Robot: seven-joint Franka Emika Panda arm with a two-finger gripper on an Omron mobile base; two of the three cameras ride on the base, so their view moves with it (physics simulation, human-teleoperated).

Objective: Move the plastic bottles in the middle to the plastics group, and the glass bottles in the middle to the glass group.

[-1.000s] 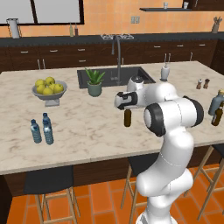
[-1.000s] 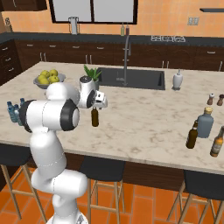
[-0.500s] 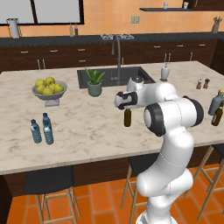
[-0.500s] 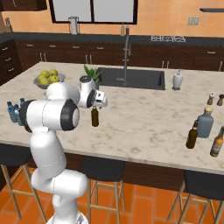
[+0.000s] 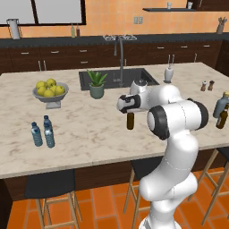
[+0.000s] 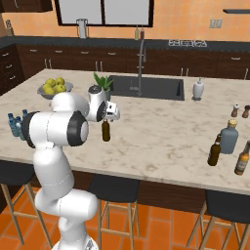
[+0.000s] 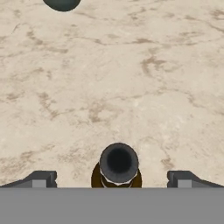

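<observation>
One dark amber glass bottle (image 5: 130, 121) (image 6: 106, 132) stands upright in the middle of the island counter. My gripper (image 5: 129, 107) (image 6: 106, 116) hangs directly above it, open. In the hand view I look straight down on the bottle's mouth (image 7: 118, 162), between my spread fingertips (image 7: 41, 178), with the gripper (image 7: 112, 178) touching nothing. The glass group is at the right end: a squat grey-blue bottle (image 5: 221, 105) (image 6: 228, 139) with two brown bottles (image 6: 214, 151) (image 6: 241, 159) beside it. The plastics group (image 5: 43, 132) (image 6: 14, 125) of small blue-capped water bottles stands at the left end. Plastic bottles in the middle are out of view.
A bowl of yellow-green fruit (image 5: 50, 91) and a potted plant (image 5: 96, 85) (image 7: 62, 3) sit behind the bottle, near the sink (image 5: 118, 78) and its tall tap. A white dispenser (image 5: 168, 74) and two shakers (image 5: 207, 85) stand at the back right. Stools line the near edge.
</observation>
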